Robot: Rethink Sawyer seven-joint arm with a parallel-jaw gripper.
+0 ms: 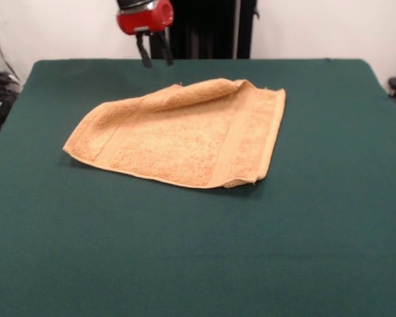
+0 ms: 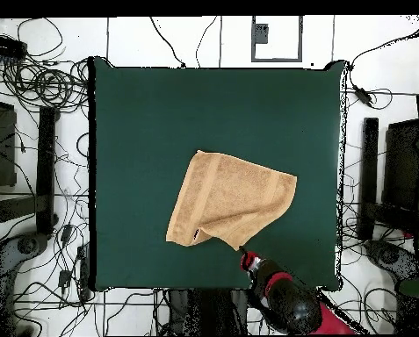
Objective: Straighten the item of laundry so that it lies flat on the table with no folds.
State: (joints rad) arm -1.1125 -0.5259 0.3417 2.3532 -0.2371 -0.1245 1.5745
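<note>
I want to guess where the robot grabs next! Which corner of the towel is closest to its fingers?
The folded-over corner of the towel at the far edge is closest, just below the open fingers. The other corners lie flat on the table, farther away.

The arm (image 1: 144, 14) is cut off by the top edge in the front view, so only its red end and the claw (image 1: 156, 54) show. The towel (image 1: 185, 132) has its far edge folded over, hiding the cloth beneath. The table (image 1: 198, 264) runs past the near edge and both near corners.
</note>
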